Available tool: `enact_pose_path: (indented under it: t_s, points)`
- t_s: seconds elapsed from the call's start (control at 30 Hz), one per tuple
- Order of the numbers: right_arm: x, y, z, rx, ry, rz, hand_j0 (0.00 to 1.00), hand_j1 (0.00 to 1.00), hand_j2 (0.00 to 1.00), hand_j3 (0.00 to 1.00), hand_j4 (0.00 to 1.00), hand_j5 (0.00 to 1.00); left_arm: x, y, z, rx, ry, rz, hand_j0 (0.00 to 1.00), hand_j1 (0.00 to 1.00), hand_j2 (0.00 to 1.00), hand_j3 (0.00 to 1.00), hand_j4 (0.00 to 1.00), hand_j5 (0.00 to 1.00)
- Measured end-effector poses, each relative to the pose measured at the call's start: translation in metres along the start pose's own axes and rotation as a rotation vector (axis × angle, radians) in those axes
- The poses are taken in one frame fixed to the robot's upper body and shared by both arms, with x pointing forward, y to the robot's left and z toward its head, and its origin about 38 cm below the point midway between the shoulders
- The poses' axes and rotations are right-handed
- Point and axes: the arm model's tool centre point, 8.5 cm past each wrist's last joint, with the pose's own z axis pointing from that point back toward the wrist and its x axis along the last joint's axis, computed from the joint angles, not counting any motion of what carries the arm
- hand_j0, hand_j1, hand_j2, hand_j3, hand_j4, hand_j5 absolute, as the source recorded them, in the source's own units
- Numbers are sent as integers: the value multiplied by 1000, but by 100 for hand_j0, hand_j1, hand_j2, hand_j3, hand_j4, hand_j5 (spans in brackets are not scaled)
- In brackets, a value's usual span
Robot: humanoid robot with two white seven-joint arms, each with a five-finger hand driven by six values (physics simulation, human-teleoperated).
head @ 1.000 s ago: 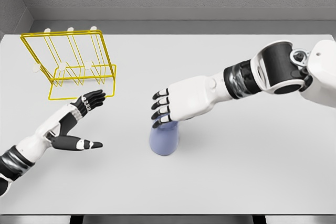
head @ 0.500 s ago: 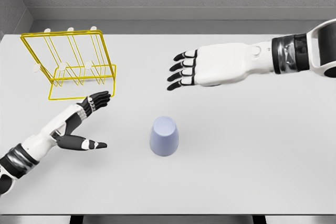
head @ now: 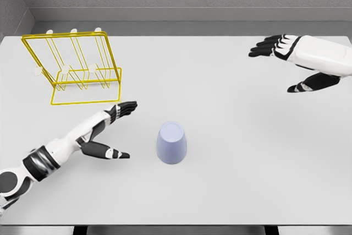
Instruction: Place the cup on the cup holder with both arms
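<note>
Cup (head: 171, 143) apparently upside down, beside left hand (head: 107, 133) fingertips, untouched

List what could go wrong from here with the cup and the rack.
1. The cup stands free on the table, and the open left hand is close beside it; a sideways brush could tip or slide it.
2. The rack is light wire and sits just behind the left hand; a lift toward it might snag or shove it.
3. The right hand is open and far off near the right edge, so a two-handed grasp may be late.
</note>
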Motion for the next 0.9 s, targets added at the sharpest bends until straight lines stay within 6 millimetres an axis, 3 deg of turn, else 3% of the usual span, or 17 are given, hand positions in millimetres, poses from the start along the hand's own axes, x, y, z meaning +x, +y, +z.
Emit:
enact_pose_path:
  t_s: [0.07,0.1,0.13,0.17,0.23,0.43,0.5,0.9]
  points:
    - [-6,18,0,-29,5,-72,100,100,100,100,100,100,0,-6,-3,-11,0,-3,100,100,100,100,100,100]
    - [-8,14,0,-55,5,-76,100,100,100,100,100,100,-1,-8,-5,-16,0,-4,100,100,100,100,100,100]
    - [-10,43,5,-54,23,-155,100,100,100,100,100,100,-1,-11,-6,-22,-1,-2,100,100,100,100,100,100]
    - [-12,54,9,-63,36,-177,100,100,100,100,100,100,-1,-13,-7,-26,-2,-2,100,100,100,100,100,100]
    - [-14,46,13,-118,43,-176,100,100,100,100,100,100,0,-17,-9,-32,-5,0,100,100,100,100,100,100]
    - [-14,61,13,-189,44,-235,100,100,100,100,100,100,2,-27,-18,-44,-20,22,100,100,100,100,100,100]
    - [-14,56,15,-212,47,-230,100,100,100,100,100,100,2,-31,-21,-45,-19,33,100,100,100,100,100,100]
    - [-16,52,17,-239,52,-225,100,100,100,100,100,100,5,-36,-37,-25,-18,141,100,100,100,100,100,100]
